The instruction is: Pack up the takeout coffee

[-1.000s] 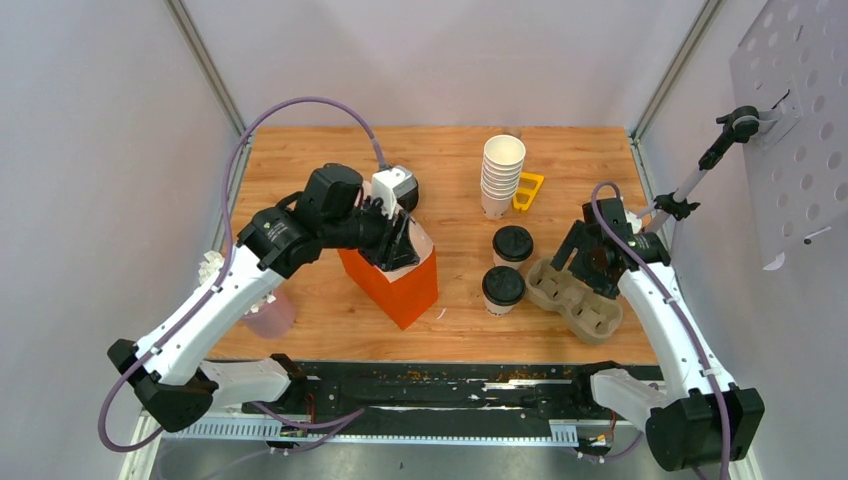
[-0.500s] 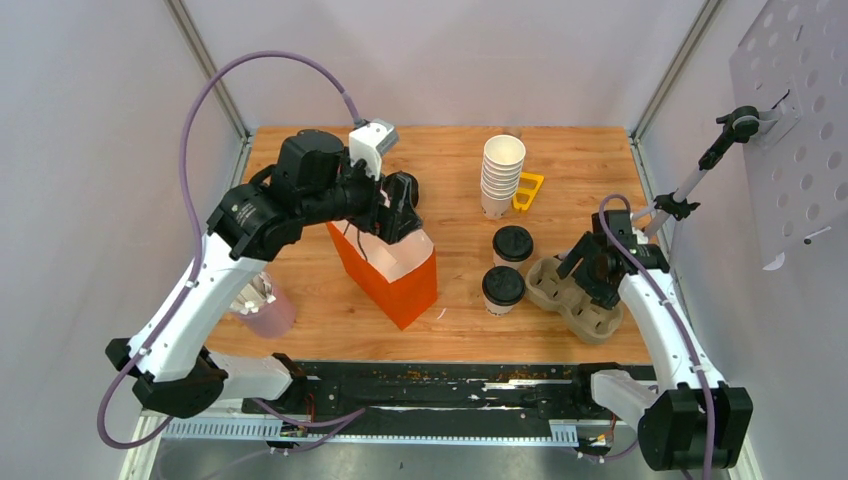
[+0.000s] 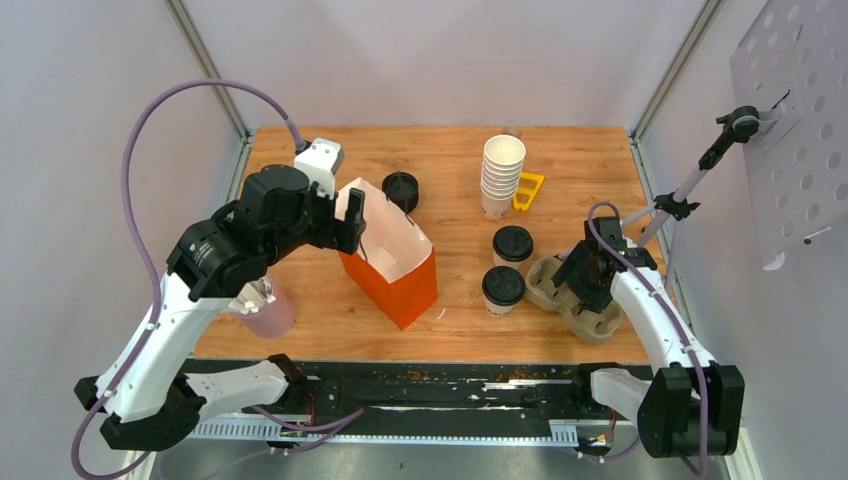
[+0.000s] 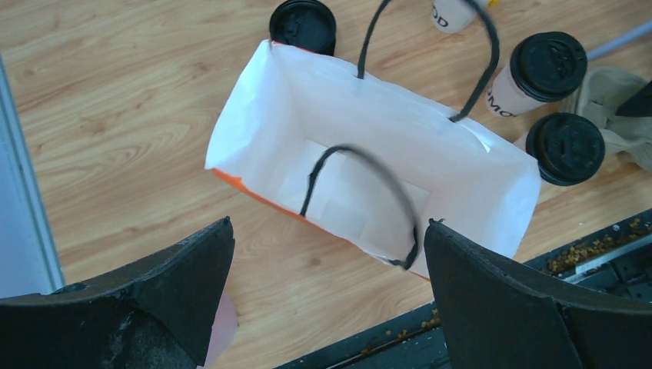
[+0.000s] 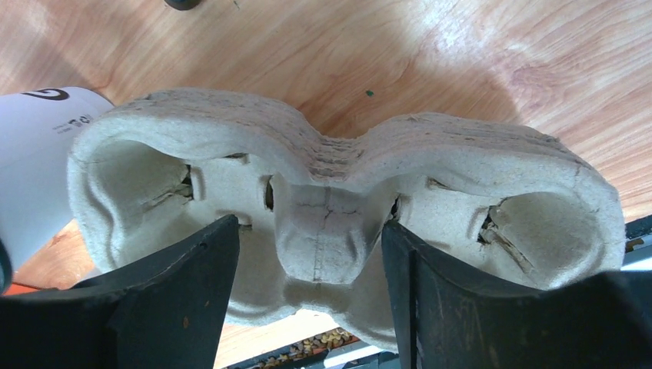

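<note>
Cups (image 3: 503,287) stand just beside carrier (image 5: 330,231) between right fingers (image 5: 177,300).

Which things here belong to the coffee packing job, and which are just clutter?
Job: two small white paper cups with black lids; orange paper bag; beige moulded-pulp cup carrier.
Clutter: tall stack of lidless white cups; pale pink cup; yellow plastic piece; loose black lid.
</note>
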